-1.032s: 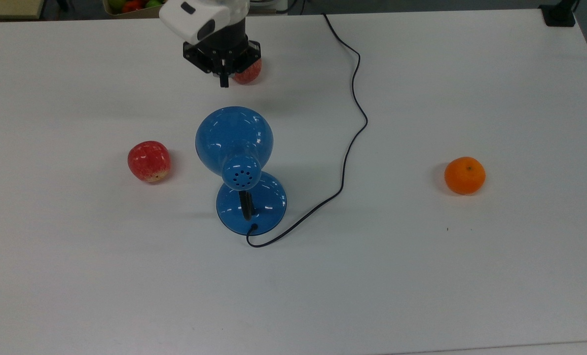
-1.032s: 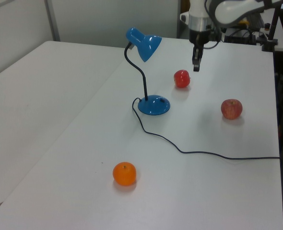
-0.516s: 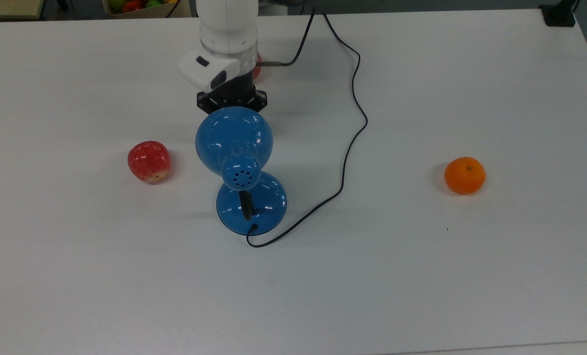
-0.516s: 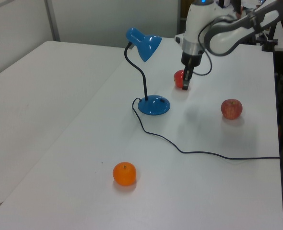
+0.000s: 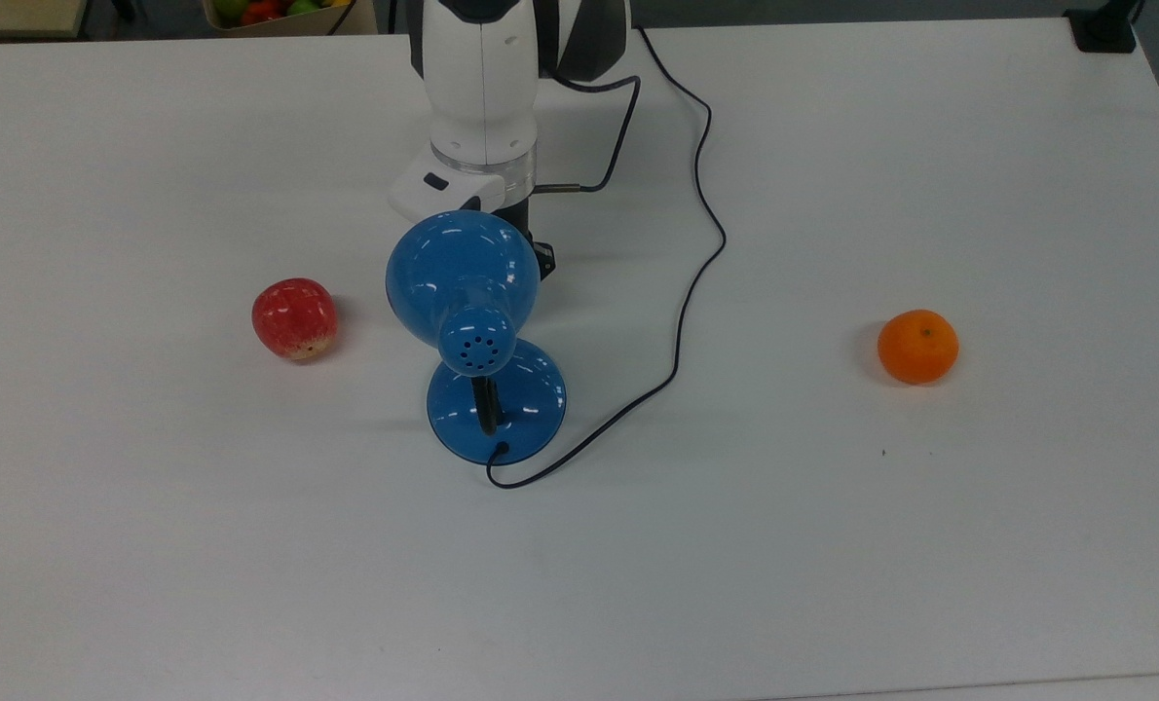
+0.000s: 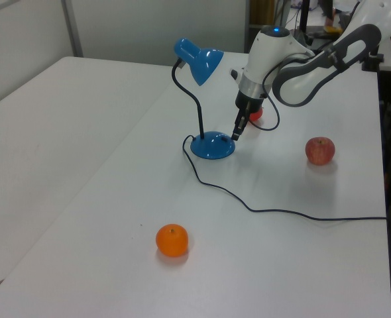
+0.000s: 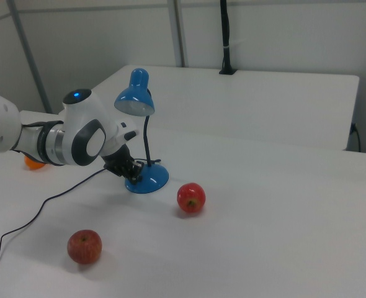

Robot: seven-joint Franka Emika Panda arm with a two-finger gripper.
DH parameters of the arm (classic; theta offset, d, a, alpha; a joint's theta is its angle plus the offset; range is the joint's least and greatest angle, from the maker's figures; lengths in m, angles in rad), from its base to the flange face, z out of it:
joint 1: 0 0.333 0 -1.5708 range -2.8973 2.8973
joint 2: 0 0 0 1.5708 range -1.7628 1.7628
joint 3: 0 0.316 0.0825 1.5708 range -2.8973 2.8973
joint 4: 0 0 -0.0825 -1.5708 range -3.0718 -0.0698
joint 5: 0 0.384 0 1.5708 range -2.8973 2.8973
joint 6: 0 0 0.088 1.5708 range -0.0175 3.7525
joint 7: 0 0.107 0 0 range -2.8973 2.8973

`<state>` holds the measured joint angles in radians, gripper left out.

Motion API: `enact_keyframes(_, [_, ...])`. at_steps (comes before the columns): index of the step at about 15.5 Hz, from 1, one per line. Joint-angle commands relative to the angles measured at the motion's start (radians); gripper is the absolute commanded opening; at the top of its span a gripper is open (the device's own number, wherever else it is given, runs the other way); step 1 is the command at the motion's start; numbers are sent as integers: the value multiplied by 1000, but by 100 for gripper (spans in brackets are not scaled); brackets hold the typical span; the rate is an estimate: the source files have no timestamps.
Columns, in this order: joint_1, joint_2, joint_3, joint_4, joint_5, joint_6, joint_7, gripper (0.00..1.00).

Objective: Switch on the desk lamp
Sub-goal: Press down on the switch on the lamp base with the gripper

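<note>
The desk lamp stands mid-table, a glossy blue dome shade [image 5: 461, 271] with vent holes on a black neck over a round blue base [image 5: 531, 389]. Its thin black cord [image 5: 701, 253] runs off toward the table's far edge in the top view. My gripper [image 6: 236, 133] is shut with nothing in it. It points down with its tip at the base [image 6: 213, 145], on the edge that lies to the left view's right. From the right view the gripper [image 7: 134, 176] sits low against the base [image 7: 151, 180]. In the top view the shade covers the gripper's tip, and the white arm [image 5: 482, 97] leans over it.
One red apple [image 5: 294, 318] lies on the top view's left of the lamp. A second apple [image 6: 255, 112] lies just behind my wrist. An orange [image 5: 917, 346] rests far to the top view's right. A box of fruit [image 5: 258, 12] sits past the table's far edge.
The arm has come down from above the far apple toward the lamp. The gripper dropped under the shade and reached the base's edge. Lamp and fruit have not moved.
</note>
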<state>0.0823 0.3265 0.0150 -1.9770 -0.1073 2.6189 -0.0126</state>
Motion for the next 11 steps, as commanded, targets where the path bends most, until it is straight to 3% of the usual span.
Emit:
enact_keyframes(1, [4, 19, -1, 17, -9, 81, 25, 0])
enact_keyframes(11, [2, 71, -1, 50, -15, 151, 48, 0])
